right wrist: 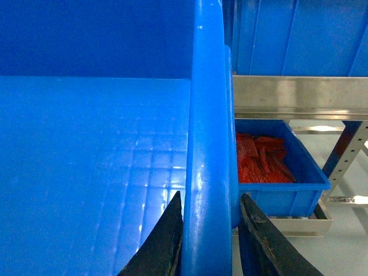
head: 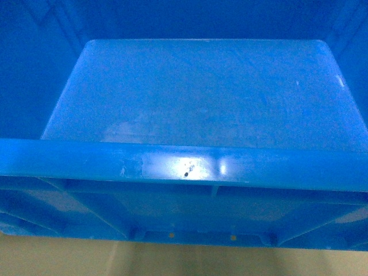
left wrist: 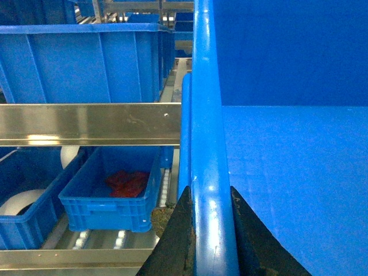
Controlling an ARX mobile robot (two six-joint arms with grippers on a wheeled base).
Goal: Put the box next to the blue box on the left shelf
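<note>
Shelf racks with blue bins behind. Box held aloft between both arms; left fingers clamp left rim, right fingers clamp right rim, keeping it level for shelving.

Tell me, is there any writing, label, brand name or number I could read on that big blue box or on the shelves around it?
None: no view shows readable text.
The box has only a small dark speck on its rim, not writing.
The steel shelf rail is bare metal, with no labels visible.
The smaller crates holding red items show no visible markings.
</note>
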